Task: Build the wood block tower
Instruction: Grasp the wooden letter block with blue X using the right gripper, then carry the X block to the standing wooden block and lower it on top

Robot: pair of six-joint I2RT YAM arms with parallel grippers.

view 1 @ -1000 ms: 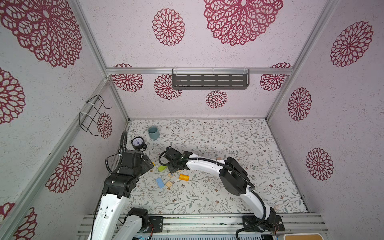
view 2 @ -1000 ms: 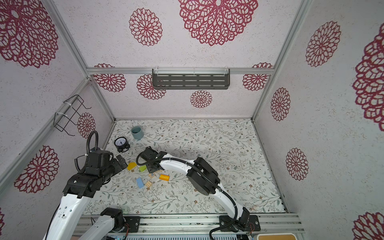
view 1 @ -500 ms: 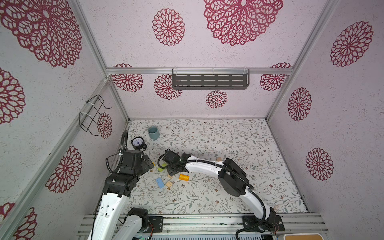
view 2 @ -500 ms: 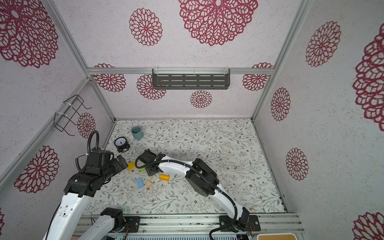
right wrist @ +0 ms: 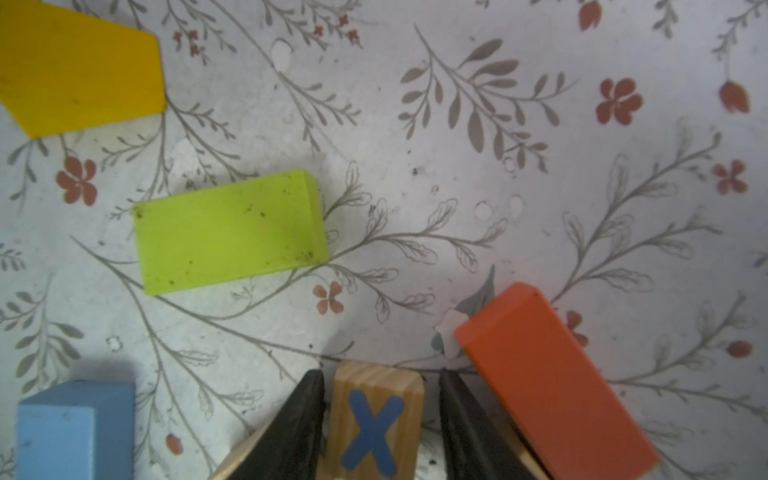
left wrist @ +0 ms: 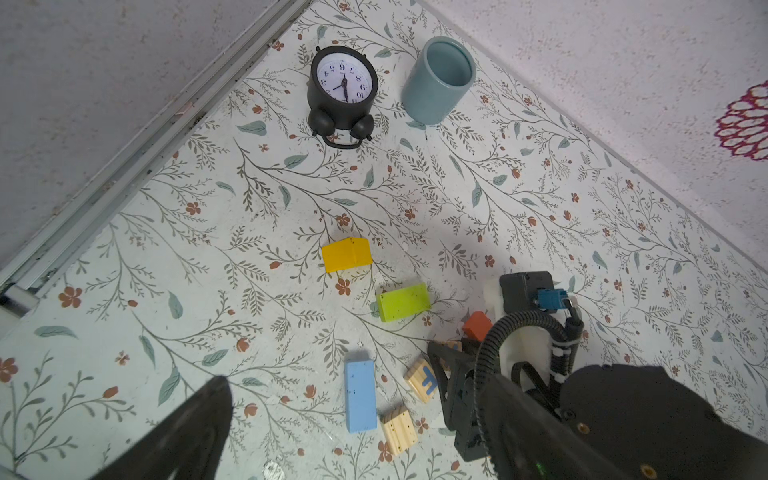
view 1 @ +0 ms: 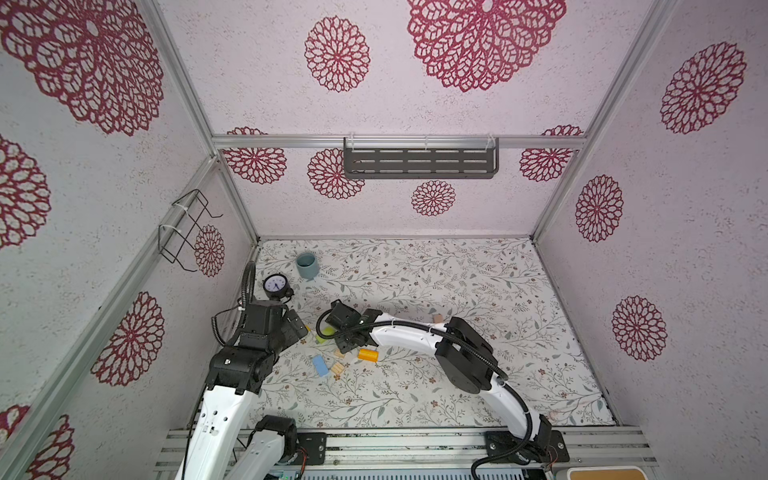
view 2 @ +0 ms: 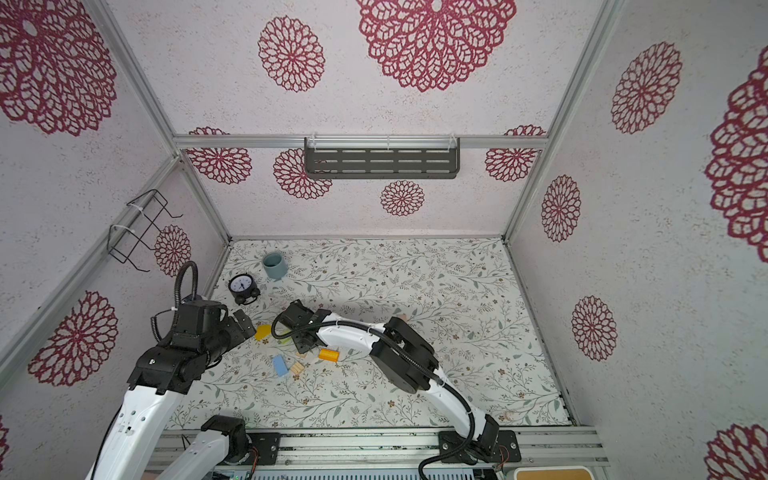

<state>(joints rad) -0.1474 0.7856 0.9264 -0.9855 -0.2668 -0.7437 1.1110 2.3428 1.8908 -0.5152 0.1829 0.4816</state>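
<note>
The right fingers [right wrist: 303, 407] are straddling the X letter cube [right wrist: 376, 419], standing partly open with a slim gap on each side, so they are gripping nothing yet. An orange block [right wrist: 552, 386] is lying just beside one finger. The green block [right wrist: 228, 232], yellow block [right wrist: 79, 66] and light blue block [right wrist: 75, 432] are sitting a little apart on the tabletop [view 1: 457, 291], and the orange cylinder [view 1: 368, 355] is resting near the arm. The left fingers [left wrist: 199, 424] are hanging wide open and empty, off to the side.

No tower is standing: every block in view is lying singly, so this is looking like the first pick. Next, the fingers are needing to close squarely on the cube without nudging the orange block, then lift it.

The grey-blue cup [left wrist: 438, 81] beside the alarm clock [left wrist: 343, 95] is holding nothing visible.
</note>
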